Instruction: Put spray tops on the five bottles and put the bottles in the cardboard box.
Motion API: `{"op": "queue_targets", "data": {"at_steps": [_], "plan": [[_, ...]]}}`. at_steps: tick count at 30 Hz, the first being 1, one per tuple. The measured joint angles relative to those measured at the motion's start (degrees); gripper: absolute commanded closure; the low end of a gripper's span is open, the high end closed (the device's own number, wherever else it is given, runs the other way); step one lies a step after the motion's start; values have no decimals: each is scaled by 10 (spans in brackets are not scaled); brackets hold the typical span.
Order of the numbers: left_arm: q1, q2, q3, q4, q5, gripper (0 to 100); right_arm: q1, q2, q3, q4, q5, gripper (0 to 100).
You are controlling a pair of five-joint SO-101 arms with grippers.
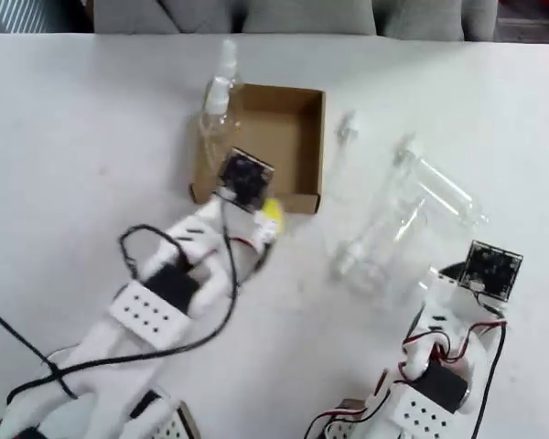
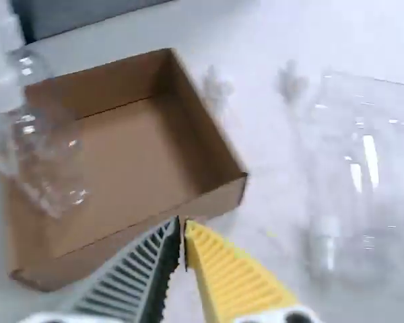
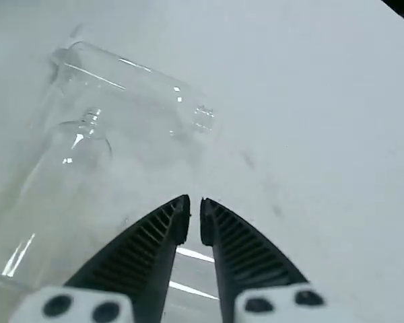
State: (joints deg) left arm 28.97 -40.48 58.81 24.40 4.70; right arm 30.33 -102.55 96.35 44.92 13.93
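Note:
The open cardboard box (image 1: 297,197) sits mid-table. Two clear bottles with spray tops stand upright at its left wall, seemingly inside (image 2: 44,155). My left gripper (image 2: 182,227), grey and yellow fingers shut and empty, hovers just outside the box's (image 2: 209,195) near wall; its yellow finger (image 1: 270,219) shows by the box's front right corner. Three clear bottles without tops (image 1: 380,233) (image 1: 439,187) lie right of the box. My right gripper (image 3: 194,205) is shut and empty just short of these bottles (image 3: 138,91) (image 3: 54,182).
Small clear spray tops lie on the white table just right of the box. The left arm's black cable (image 1: 165,274) loops over the table's front left. Grey chairs stand beyond the far edge.

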Motion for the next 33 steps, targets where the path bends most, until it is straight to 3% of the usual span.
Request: {"op": "queue_targets", "data": {"at_steps": [5, 17, 23, 27, 33], "plan": [[55, 91, -91, -64, 65, 976, 20, 0, 0, 6, 0, 981], [84, 576, -433, -188, 72, 972, 20, 0, 0, 6, 0, 981], [83, 773, -630, -188, 31, 973, 20, 0, 0, 6, 0, 980], [75, 830, -687, -183, 10, 976, 20, 0, 0, 6, 0, 981], [76, 779, -701, -31, -18, 976, 7, 0, 0, 6, 0, 981]]}}
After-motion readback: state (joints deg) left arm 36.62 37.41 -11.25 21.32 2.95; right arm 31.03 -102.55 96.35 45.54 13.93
